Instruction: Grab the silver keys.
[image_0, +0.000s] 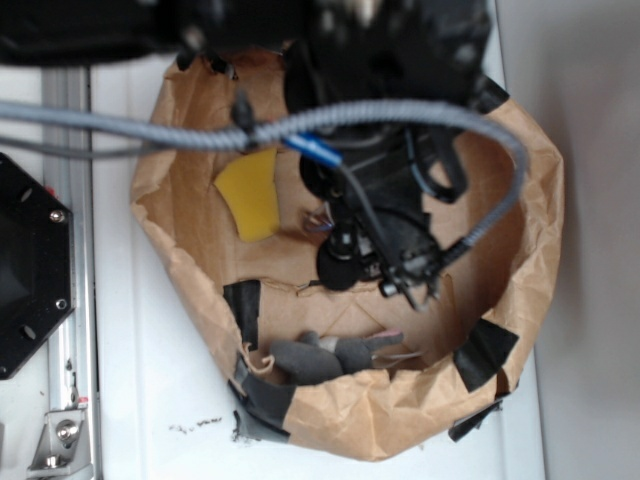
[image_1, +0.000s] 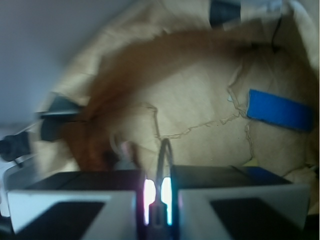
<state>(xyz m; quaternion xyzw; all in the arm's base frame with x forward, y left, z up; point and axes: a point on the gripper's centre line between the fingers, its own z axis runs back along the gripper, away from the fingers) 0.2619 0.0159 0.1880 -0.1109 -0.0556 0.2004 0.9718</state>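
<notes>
Exterior view: gripper (image_0: 405, 285) low inside the paper bag (image_0: 520, 260); silver keys not discernible, jaw state unclear.

Wrist view: jaws nearly closed, pinching the thin wire loop (image_1: 165, 165). Judged light, stiff, slippery; loop offers hold.

I see the jaws nearly closed, pinching a thin wire loop (image_1: 165, 155). Brown paper (image_1: 200, 110) beyond, with a blue block (image_1: 277, 110) at right.
</notes>
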